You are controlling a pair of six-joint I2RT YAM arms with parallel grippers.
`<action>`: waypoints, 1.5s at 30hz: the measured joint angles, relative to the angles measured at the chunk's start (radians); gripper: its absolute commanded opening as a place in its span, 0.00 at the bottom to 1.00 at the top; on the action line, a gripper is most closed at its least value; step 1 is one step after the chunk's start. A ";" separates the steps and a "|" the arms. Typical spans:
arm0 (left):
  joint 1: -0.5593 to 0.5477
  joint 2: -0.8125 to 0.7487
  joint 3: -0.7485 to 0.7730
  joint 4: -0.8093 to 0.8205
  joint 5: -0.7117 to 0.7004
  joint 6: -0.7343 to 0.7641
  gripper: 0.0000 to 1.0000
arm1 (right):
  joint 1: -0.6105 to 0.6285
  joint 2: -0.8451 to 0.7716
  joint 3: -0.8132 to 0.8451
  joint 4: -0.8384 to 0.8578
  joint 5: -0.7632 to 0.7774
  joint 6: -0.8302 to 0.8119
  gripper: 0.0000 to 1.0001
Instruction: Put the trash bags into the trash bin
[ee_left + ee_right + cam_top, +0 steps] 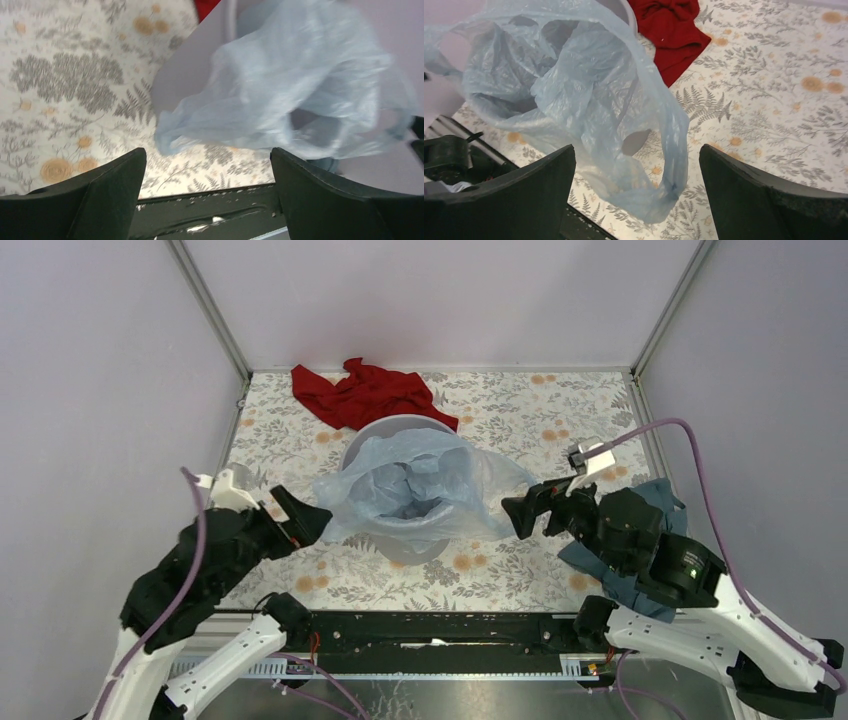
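The pale blue translucent trash bag lies draped over and into the light grey trash bin, its edges hanging outside the rim on the left and right. It fills the left wrist view and the right wrist view. My left gripper is open and empty, just left of the bag's hanging edge. My right gripper is open and empty, just right of the bag's right flap. The bin wall shows behind the film.
A red cloth lies behind the bin, also in the right wrist view. A dark teal-blue cloth lies under my right arm. The black base rail runs along the near table edge.
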 measured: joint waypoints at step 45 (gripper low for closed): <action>0.001 0.489 0.274 0.200 -0.028 0.454 0.53 | -0.267 0.488 0.185 0.235 -0.280 -0.271 0.81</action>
